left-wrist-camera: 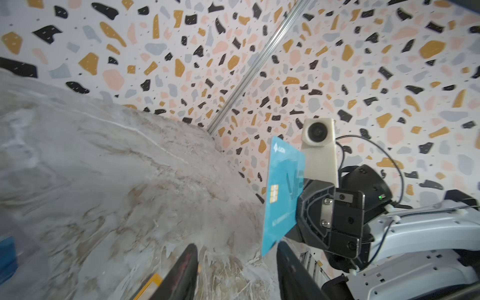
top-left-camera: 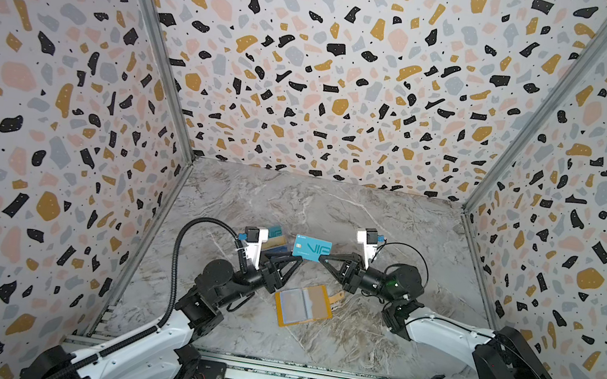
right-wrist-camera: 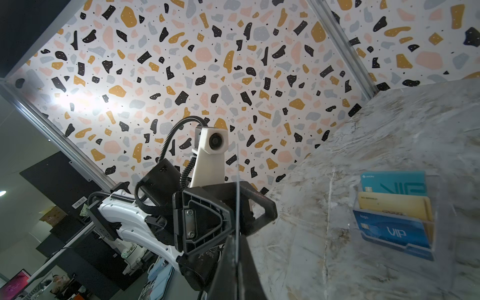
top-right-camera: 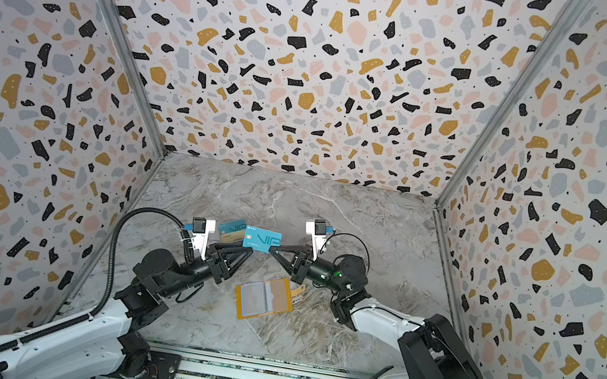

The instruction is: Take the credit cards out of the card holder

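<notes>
The teal plastic VIP credit card [top-left-camera: 311,247] hangs in the air above the marbled grey desk [top-left-camera: 290,205], its long axis running left to right between the two arms. The right gripper [top-left-camera: 321,260] has its fingers closed on the card's right short end, which shows edge-on in the right wrist view; the left gripper [left-wrist-camera: 235,262] has its fingers standing apart at the card's left end, gripping nothing, though I cannot tell whether one finger grazes the corner. The open orange-rimmed card holder [top-left-camera: 318,298] with clear sleeves lies flat on the desk just near of the card; a clear tiered stand [right-wrist-camera: 405,249] a little left of the card, behind the left arm, shows teal, beige-gold and dark blue cards. As I judge it, the right arm alone carries the card; any set-down toward that stand lies leftward, past the open left fingers.
</notes>
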You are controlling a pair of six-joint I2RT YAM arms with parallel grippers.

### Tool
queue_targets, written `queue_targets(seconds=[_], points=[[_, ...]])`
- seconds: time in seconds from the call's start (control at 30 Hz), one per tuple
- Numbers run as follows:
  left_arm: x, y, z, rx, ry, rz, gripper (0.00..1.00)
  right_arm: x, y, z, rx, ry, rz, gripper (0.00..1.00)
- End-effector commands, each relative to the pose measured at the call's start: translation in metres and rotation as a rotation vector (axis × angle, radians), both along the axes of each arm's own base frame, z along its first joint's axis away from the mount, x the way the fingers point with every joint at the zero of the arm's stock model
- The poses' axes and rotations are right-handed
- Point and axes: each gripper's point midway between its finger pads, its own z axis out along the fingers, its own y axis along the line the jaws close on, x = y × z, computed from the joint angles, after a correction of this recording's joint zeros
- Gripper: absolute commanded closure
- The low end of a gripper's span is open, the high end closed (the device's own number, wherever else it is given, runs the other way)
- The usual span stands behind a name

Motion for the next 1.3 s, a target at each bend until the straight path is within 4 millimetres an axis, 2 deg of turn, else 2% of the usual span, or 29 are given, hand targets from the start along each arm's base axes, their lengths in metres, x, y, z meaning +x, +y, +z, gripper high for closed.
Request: queue_targets(seconds=[0.0, 0.2, 0.33, 0.6, 0.73, 0.97, 1.27], points=[[0.009, 0.011, -0.011, 0.172, -0.002, 0.069, 0.44, 0.002, -0.009, -0.004, -0.043, -0.039, -0.034, 1.0], [0.005, 0.019, -0.017, 0.363, -0.01, 0.062, 0.38, 0.012, -0.024, -0.034, -0.24, -0.084, -0.146, 1.0], [0.003, 0.024, -0.012, 0.488, -0.035, 0.043, 0.36, 0.012, -0.035, -0.042, -0.345, -0.141, -0.194, 1.0], [-0.01, 0.005, 0.007, 0.597, -0.117, -0.145, 0.36, -0.012, -0.036, -0.054, -0.486, -0.219, -0.055, 1.0], [-0.013, 0.0, 0.02, 0.642, -0.172, -0.205, 0.38, -0.027, -0.028, -0.052, -0.48, -0.241, 0.054, 1.0], [-0.042, -0.022, 0.031, 0.642, -0.261, -0.463, 0.41, -0.062, -0.015, -0.04, -0.426, -0.321, 0.24, 1.0], [-0.062, -0.035, 0.03, 0.598, -0.272, -0.637, 0.44, -0.076, -0.008, -0.025, -0.385, -0.387, 0.343, 1.0]])
